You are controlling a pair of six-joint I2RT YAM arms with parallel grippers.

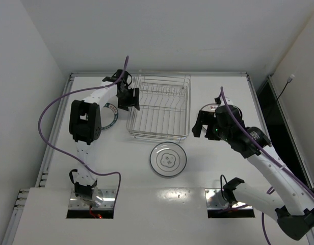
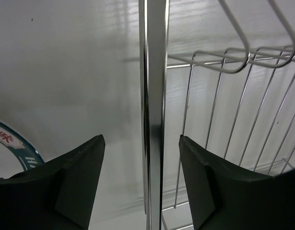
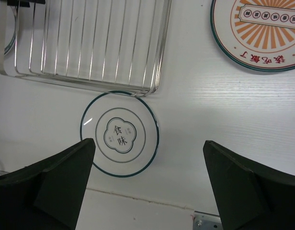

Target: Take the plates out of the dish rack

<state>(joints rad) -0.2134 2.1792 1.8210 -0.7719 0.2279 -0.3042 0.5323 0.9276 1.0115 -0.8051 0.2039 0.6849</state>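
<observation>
The left arm [image 1: 85, 122] and right arm [image 1: 271, 171] are white tubes with bulky black joint housings, each trailed by a looping purple cable [image 1: 45, 115] — and the left gripper [image 1: 129, 98] and right gripper [image 1: 202, 128] are matt black, with broad wedge-shaped fingers [image 2: 75, 187].

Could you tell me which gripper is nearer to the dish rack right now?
Left. The left gripper is open astride the left rim wire of the rack; the right gripper hangs open beyond its right side, not touching.
</observation>
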